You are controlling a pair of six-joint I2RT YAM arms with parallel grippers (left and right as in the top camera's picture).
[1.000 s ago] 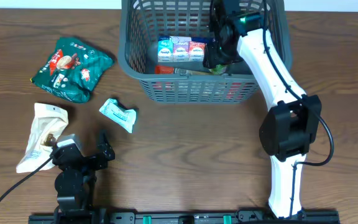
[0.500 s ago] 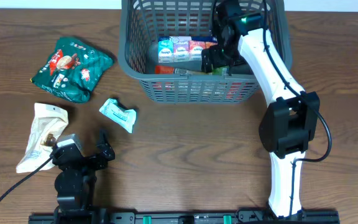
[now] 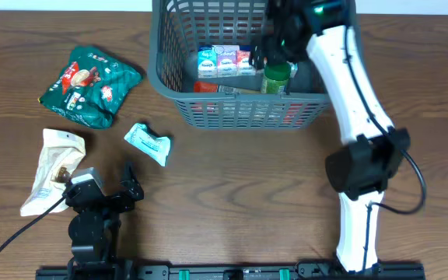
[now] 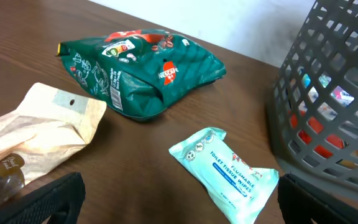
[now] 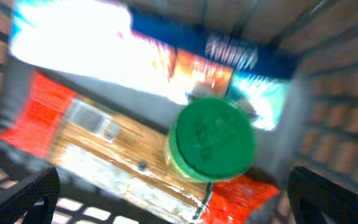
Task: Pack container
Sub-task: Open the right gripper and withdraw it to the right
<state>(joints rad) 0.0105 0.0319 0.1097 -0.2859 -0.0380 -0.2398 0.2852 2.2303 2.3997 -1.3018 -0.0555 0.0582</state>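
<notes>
The overhead camera looks straight down on the whole surface (image 3: pixel 232 194). The left wrist camera sits low, facing across it toward the container (image 4: pixel 328 93). The right wrist camera looks down into the container, close and blurred, sharing the green-lidded jar (image 5: pixel 211 138) with overhead.

Container (image 3: pixel 239 113): dark grey, lattice-slotted walls. Jar lid (image 5: pixel 212 138): green. Snack bag (image 3: pixel 90 84): dark green, red and white print. Wipes pack (image 3: pixel 148 142): pale teal. Pouch (image 3: pixel 53 167): beige. Table (image 3: pixel 247 187): brown wood grain.

Both arms, jaws apart.
The left gripper (image 3: pixel 103 188) sits at the lower left, fingers spread wide; the white right arm (image 3: pixel 348 85) stretches toward the top, right gripper (image 3: pixel 273 47) open and empty.
</notes>
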